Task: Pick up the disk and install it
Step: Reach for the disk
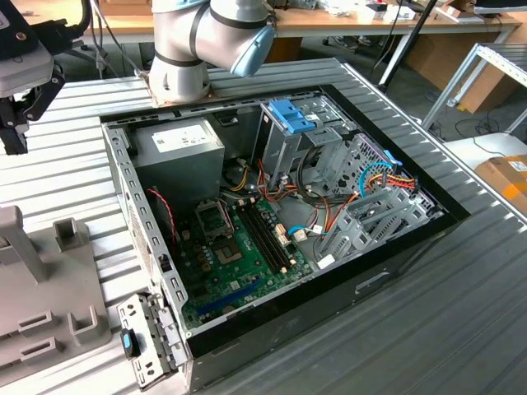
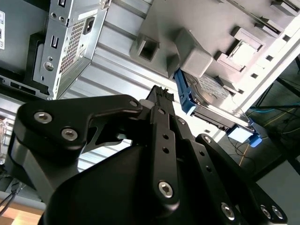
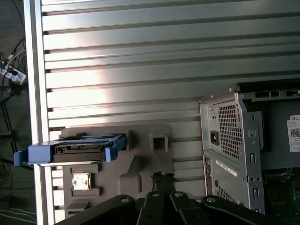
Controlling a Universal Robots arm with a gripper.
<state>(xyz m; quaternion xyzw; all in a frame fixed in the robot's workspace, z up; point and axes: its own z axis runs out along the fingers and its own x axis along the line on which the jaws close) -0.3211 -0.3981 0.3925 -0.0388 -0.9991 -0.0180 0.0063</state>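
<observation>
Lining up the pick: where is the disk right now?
In the first wrist view the disk sits in the grey holder on the ribbed table, apart from the open computer case.

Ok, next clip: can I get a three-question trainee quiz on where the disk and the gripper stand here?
1. True or false: the gripper is holding the disk.
2. The disk sits: A) in the grey fixture on the table; B) inside the computer case; C) on the power supply.
3. Fill in: the disk's carrier frame is ___ in colour.
Key: 1 false; 2 A; 3 blue.
</observation>
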